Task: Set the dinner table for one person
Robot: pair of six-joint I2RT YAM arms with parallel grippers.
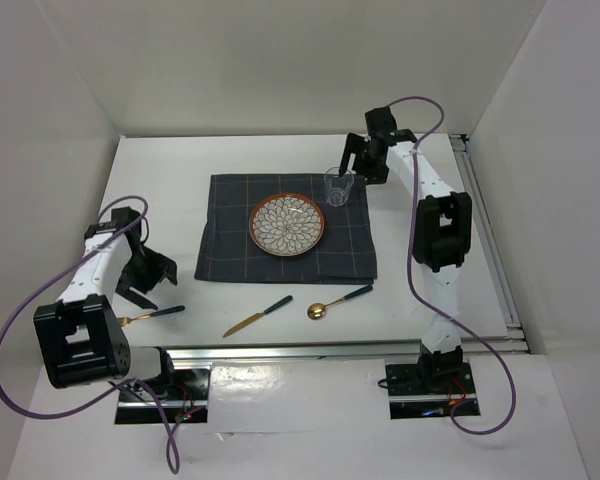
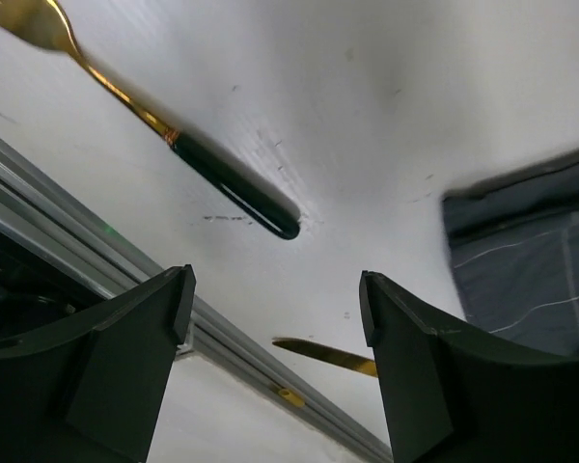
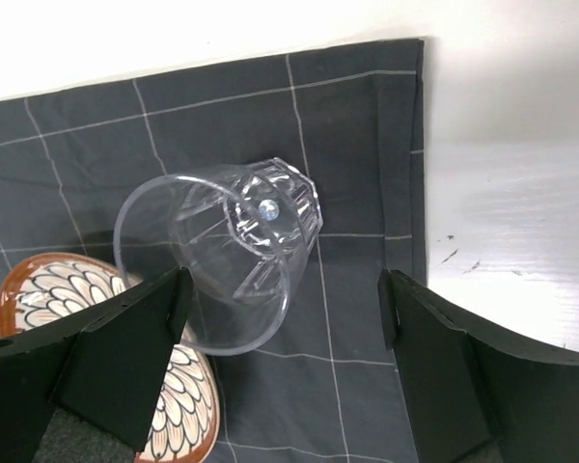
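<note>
The white dinner table [image 1: 430, 290] carries a dark checked placemat [image 1: 230, 240] with a patterned plate [image 1: 287, 224] on it. At the mat's far right corner a clear glass [image 1: 339, 186] stands upright. My right gripper [image 1: 348, 168] hangs open just behind and above it. In the right wrist view the glass [image 3: 222, 256] sits free beside the left finger [image 3: 116, 347], by the plate [image 3: 68, 289]. My left gripper [image 1: 152, 282] stands open over the near left. It holds nothing, and a fork [image 2: 236, 188] lies ahead of its jaws [image 2: 275, 309].
Along the near edge lie the fork [image 1: 152, 315], a gold knife with a dark handle [image 1: 258, 316] and a gold spoon [image 1: 340, 301]. The knife tip [image 2: 323, 354] shows by the silver rail [image 2: 77, 260]. White walls enclose the table.
</note>
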